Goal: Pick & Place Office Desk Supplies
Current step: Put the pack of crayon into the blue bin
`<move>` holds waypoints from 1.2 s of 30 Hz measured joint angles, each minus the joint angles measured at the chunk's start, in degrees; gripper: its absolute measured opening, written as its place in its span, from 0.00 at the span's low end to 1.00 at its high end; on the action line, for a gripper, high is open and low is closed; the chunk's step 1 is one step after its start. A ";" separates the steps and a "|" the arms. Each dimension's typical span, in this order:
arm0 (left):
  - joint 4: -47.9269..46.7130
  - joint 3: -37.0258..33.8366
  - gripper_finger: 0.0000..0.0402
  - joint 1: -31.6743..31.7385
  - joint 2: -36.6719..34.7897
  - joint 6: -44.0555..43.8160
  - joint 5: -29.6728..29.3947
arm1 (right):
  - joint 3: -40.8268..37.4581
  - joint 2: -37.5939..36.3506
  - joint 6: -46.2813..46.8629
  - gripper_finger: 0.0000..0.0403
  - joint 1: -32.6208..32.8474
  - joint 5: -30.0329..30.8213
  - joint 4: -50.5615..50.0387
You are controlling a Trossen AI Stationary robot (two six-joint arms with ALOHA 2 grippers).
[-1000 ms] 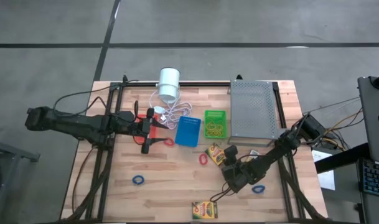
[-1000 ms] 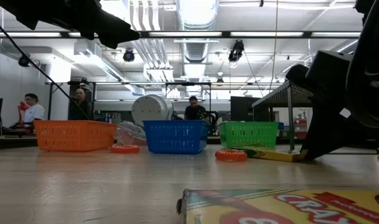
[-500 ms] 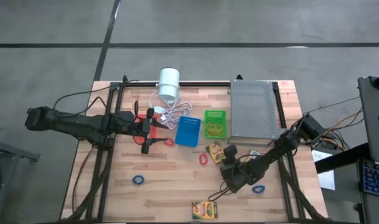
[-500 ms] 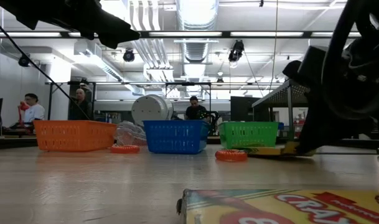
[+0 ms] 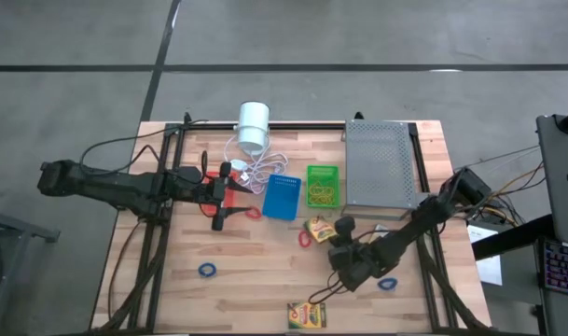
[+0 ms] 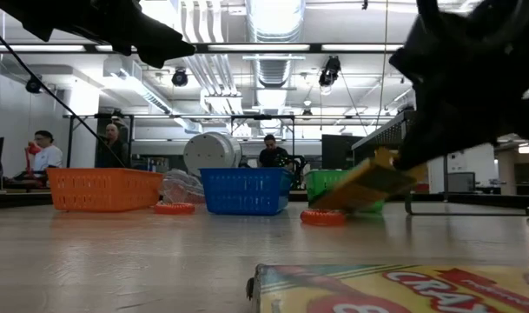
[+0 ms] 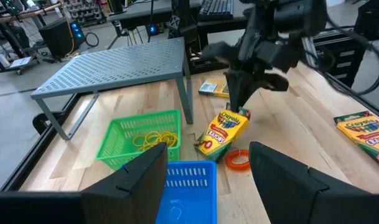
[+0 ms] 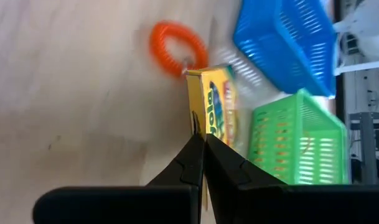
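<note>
Three small baskets stand in a row toward the far edge of the table [image 5: 265,271]. The green basket [image 5: 323,185] holds a tangle of yellow-tan rubber bands [image 7: 155,136]. The blue basket [image 5: 281,197] beside it shows nothing inside from above. The orange basket [image 6: 104,189] sits under the left arm, and what it holds cannot be told. A grey perforated tray [image 5: 380,165] stands on legs at the far right corner.

Three crayon boxes are in view: one crayon box [image 5: 322,230] is lifted and tilted just in front of the green basket, one lies at the near edge [image 5: 306,315], and one lies past the tray's leg [image 7: 214,89]. Two red bands lie on the wood, one [image 5: 304,239] beside the lifted box and one [image 5: 253,213] left of the blue basket. Two blue bands lie nearer the front, one on the left [image 5: 207,270] and one on the right [image 5: 387,284].

The right gripper [image 8: 198,138] has its fingers pressed together, pinching the lifted box by a thin edge. The left gripper [image 5: 218,197] hangs over the orange basket with fingers spread, holding nothing.

A white cylinder [image 5: 253,125] with a coiled cord [image 5: 265,166] lies at the far edge, behind the blue basket.
</note>
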 joint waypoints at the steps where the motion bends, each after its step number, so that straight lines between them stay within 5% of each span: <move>1: 0.00 0.00 0.57 0.00 0.00 0.00 -0.02 | 0.33 -0.55 0.00 0.02 0.00 0.67 -0.10; 18: -0.02 0.02 0.57 -0.04 -0.02 0.00 -0.02 | 6.07 -8.33 -2.11 0.02 0.24 10.21 -1.20; 36: -0.13 0.02 0.57 -0.02 -0.02 0.00 -0.02 | 13.67 -7.87 -6.09 0.02 0.24 12.16 -0.95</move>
